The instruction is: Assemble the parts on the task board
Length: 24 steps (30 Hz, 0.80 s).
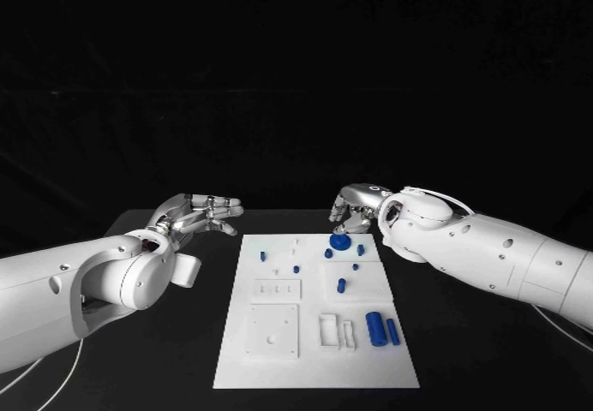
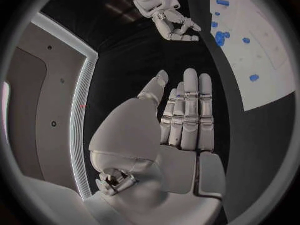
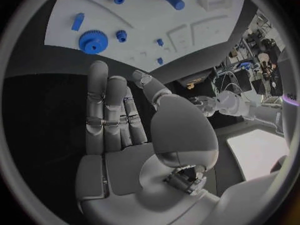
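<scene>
The white task board [image 1: 315, 342] lies in the middle of the black table. A blue gear [image 1: 338, 243] sits near its far edge, with small blue pegs [image 1: 296, 269] scattered around it and two blue cylinders [image 1: 374, 328] at the near right. My left hand [image 1: 198, 214] hovers off the board's far left corner, fingers straight and holding nothing [image 2: 187, 115]. My right hand [image 1: 356, 208] hangs just beyond the far edge, above and behind the gear, also holding nothing [image 3: 115, 115]. In the right wrist view the gear [image 3: 92, 41] lies past the fingertips.
White raised blocks and recessed plates [image 1: 274, 291] stand on the board's near half, with a slotted white holder [image 1: 336, 330] beside the cylinders. Bare black table runs along both long sides of the board.
</scene>
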Motion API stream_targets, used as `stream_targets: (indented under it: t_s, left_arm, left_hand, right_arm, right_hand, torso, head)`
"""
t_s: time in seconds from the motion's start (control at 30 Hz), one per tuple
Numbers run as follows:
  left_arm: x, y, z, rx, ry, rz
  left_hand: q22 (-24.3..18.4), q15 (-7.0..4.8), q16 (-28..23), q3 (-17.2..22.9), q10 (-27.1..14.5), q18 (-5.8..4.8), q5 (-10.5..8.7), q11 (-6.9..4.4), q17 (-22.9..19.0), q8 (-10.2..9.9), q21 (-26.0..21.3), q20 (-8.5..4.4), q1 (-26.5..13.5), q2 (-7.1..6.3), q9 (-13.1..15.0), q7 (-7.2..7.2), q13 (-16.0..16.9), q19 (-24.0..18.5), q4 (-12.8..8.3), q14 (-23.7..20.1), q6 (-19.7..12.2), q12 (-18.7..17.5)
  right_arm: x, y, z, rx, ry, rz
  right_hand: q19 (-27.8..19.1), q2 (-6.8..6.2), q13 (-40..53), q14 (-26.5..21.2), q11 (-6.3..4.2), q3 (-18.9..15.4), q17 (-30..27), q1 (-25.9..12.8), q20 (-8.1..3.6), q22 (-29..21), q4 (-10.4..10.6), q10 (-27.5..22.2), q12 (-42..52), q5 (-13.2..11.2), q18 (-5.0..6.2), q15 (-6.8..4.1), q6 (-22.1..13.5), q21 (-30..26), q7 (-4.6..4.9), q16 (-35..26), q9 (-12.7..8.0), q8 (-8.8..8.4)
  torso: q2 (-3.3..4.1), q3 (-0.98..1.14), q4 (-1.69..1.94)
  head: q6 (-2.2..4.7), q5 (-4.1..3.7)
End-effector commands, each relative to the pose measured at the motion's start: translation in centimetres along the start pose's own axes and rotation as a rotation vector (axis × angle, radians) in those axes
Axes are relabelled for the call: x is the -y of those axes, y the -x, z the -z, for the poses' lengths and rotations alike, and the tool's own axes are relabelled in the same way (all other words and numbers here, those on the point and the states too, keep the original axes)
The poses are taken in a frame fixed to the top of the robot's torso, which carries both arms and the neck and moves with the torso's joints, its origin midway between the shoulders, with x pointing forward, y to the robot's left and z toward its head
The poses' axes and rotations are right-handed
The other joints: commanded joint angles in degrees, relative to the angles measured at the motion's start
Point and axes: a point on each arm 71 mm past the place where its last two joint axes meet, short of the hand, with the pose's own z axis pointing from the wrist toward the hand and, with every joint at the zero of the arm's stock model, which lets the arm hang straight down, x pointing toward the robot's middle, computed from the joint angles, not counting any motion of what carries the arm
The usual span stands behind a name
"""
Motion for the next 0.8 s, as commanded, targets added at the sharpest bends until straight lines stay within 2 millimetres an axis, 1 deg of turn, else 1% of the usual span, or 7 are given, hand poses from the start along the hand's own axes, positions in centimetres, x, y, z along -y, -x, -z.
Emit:
stream_targets:
  t_s: [0.03, 0.07, 0.13, 0.2, 0.4, 0.63, 0.8]
  left_arm:
    - [0.5, -0.5, 0.0, -0.04, -0.015, 0.001]
    - [0.6, -0.6, 0.0, -0.042, -0.016, 0.002]
    - [0.8, -0.7, 0.1, -0.047, -0.019, 0.003]
    - [1.0, -0.8, 0.1, -0.052, -0.021, 0.004]
    - [1.2, -1.1, 0.1, -0.062, -0.021, 0.006]
    - [1.2, -1.1, 0.0, -0.064, -0.021, 0.005]
    - [1.2, -1.0, 0.0, -0.062, -0.02, 0.004]
  left_hand:
    - [0.17, 0.01, 0.52, -0.16, -0.41, 0.58, -0.11, -0.02, -0.35, -0.27, 0.41, -0.05, -0.5, 0.12, 0.07, 0.14, 0.06, -0.34, -0.41, -0.46, -0.17, -0.16]
    - [0.26, 0.02, 0.65, -0.22, -0.48, 0.65, -0.1, 0.0, -0.46, -0.27, 0.61, -0.06, -0.55, 0.15, 0.07, 0.15, 0.06, -0.24, -0.43, -0.48, -0.18, -0.16]
    - [0.33, 0.02, 0.79, -0.29, -0.52, 0.7, -0.11, 0.02, -0.58, -0.26, 0.78, -0.04, -0.58, 0.19, 0.07, 0.15, 0.05, -0.25, -0.46, -0.5, -0.2, -0.18]
    - [0.33, 0.02, 0.8, -0.29, -0.52, 0.7, -0.12, 0.02, -0.59, -0.26, 0.79, -0.04, -0.59, 0.19, 0.07, 0.15, 0.05, -0.25, -0.46, -0.5, -0.2, -0.18]
    - [0.49, 0.06, 1.32, -0.63, -0.65, 0.82, -0.14, 0.05, -1.11, -0.28, 1.29, 0.05, -0.6, 0.3, 0.06, 0.16, 0.06, -0.56, -0.62, -0.72, -0.18, -0.17]
    - [0.45, 0.09, 1.36, -0.74, -0.82, 0.8, -0.21, 0.1, -1.24, -0.27, 1.32, 0.07, -0.65, 0.32, 0.07, 0.18, 0.06, -0.59, -0.61, -0.74, -0.24, -0.18]
    - [0.45, 0.09, 1.36, -0.74, -0.82, 0.8, -0.21, 0.1, -1.24, -0.27, 1.32, 0.07, -0.65, 0.32, 0.07, 0.18, 0.06, -0.59, -0.61, -0.74, -0.24, -0.18]
  right_arm:
    - [0.1, -0.4, -0.1, -0.051, -0.035, 0.145]
    - [0.0, -0.4, -0.2, -0.052, -0.036, 0.154]
    - [0.0, -0.5, -0.3, -0.056, -0.04, 0.173]
    - [0.0, -0.7, -0.4, -0.061, -0.043, 0.188]
    - [-0.1, -1.2, -0.4, -0.077, -0.041, 0.211]
    - [-0.3, -1.9, -0.4, -0.097, -0.036, 0.221]
    - [-0.4, -2.3, -0.4, -0.103, -0.032, 0.229]
  right_hand:
    - [0.1, -0.67, 0.05, -0.16, 0.03, 0.53, -0.29, 0.09, 0.39, 0.67, 0.35, -0.35, 0.23, -0.44, 0.46, 0.32, -0.06, 0.23, -0.29, 0.38, 0.05, 0.16]
    - [0.02, -0.76, 0.05, -0.24, 0.02, 0.72, -0.42, 0.11, 0.36, 0.96, 0.41, -0.28, 0.24, -0.4, 0.5, 0.29, 0.01, 0.11, -0.31, 0.42, 0.07, 0.21]
    - [-0.01, -0.86, 0.05, -0.28, -0.01, 1.04, -0.53, 0.19, 0.38, 1.29, 0.42, -0.23, 0.25, -0.63, 0.5, 0.28, 0.17, 0.0, -0.37, 0.5, 0.08, 0.22]
    - [0.07, -1.07, 0.05, -0.29, -0.02, 1.61, -0.71, 0.2, 0.36, 2.04, 0.55, -0.17, 0.24, -0.76, 0.52, 0.28, 0.25, -0.23, -0.37, 0.73, 0.07, 0.21]
    - [0.24, -1.43, 0.04, -0.45, -0.02, 2.43, -1.11, 0.22, 0.37, 4.77, 0.91, -0.07, 0.2, -1.04, 0.59, 0.22, 0.42, -1.53, -0.42, 1.27, 0.07, 0.15]
    - [0.72, -1.43, 0.06, -0.49, -0.07, 2.78, -1.2, 0.32, 0.39, 7.15, 0.92, -0.01, 0.26, -1.08, 0.56, 0.31, 0.56, -3.02, -0.47, 1.58, 0.07, 0.22]
    - [0.79, -1.51, 0.05, -0.46, -0.06, 2.92, -1.25, 0.31, 0.39, 7.88, 0.85, -0.02, 0.25, -0.96, 0.57, 0.29, 0.58, -3.53, -0.46, 1.59, 0.08, 0.22]
  torso:
    - [0.71, 0.13, 0.89]
    - [0.81, 0.15, 0.98]
    - [0.99, 0.22, 1.1]
    - [1.21, 0.29, 1.39]
    - [1.59, 0.41, 1.72]
    - [1.98, 0.49, 1.96]
    - [2.29, 0.6, 1.93]
  head:
    - [0.24, -0.58]
    - [0.45, -0.66]
    - [0.38, -0.72]
    - [0.41, -0.98]
    - [0.45, -1.27]
    - [0.45, -1.51]
    - [0.64, -1.62]
